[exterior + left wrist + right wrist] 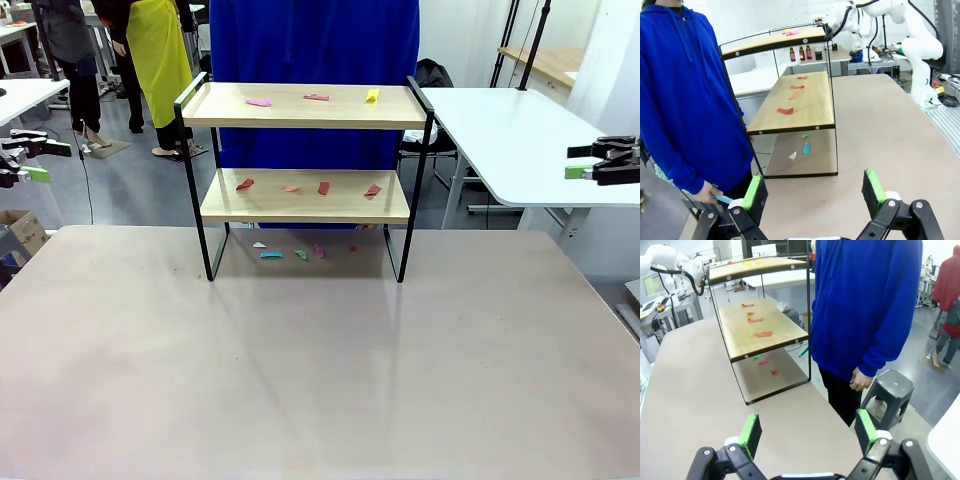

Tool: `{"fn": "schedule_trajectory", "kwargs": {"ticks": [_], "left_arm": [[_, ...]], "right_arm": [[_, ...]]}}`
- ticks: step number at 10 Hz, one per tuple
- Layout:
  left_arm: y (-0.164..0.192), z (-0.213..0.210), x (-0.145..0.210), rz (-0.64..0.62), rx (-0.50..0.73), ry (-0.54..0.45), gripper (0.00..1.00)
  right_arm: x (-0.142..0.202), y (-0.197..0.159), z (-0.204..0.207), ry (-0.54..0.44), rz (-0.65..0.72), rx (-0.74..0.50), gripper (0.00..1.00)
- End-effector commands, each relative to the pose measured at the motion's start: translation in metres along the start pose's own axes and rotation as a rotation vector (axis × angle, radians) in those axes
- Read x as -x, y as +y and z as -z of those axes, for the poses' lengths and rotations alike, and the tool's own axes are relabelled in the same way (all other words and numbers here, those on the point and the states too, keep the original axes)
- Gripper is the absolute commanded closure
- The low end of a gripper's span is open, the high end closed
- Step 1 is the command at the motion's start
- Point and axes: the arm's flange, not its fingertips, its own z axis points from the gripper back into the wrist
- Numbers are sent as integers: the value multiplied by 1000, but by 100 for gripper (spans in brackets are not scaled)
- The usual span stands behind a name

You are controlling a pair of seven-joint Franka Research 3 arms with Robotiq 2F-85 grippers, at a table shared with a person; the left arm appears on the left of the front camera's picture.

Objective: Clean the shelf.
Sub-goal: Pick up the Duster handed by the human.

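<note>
**Position of the task item.** The shelf (305, 212) stands upright on the far half of the tabletop (320, 380), all four legs down. It is directly in front of a person (310, 45) in a blue hooded top.

**Condition, seen from the front.** The top board carries a pink scrap (259, 102), a red scrap (316, 97) and a yellow scrap (372, 95). Four reddish scraps (323, 187) lie on the lower board. Small coloured bits (272, 255) are scattered on the tabletop beneath it. Their material cannot be made out.

**Arms.** The left pincer (48, 163) and right pincer (573, 162) sit at opposite edges, well apart from the shelf and partly cut off. The wrist cameras settle their state. The left pincer (814, 192) is spread wide with nothing between its green pads, and the right pincer (807, 432) likewise.

**Screened from the front by the shelf.** The right wrist camera shows one hand (860, 380) hanging loosely curled near a grey stool (892, 390). The left wrist camera shows the other hand (706, 192) closed on a teal object (722, 198), which is largely hidden and cannot be identified.
</note>
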Motion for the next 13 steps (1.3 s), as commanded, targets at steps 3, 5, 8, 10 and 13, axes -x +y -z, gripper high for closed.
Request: {"fn": "schedule_trajectory", "kwargs": {"ticks": [3,5,8,10,13], "left_arm": [[11,-2,6,-4,10,-46,0],[5,0,13,-9,12,-11,0],[5,0,13,-9,12,-11,0],[5,0,13,-9,12,-11,0],[5,0,13,-9,12,-11,0]], "right_arm": [[8,-28,5,-3,32,-13,0],[13,-15,4,-4,10,-17,0],[13,-15,4,-4,10,-17,0],[13,-15,4,-4,10,-17,0],[13,-15,4,-4,10,-17,0]]}}
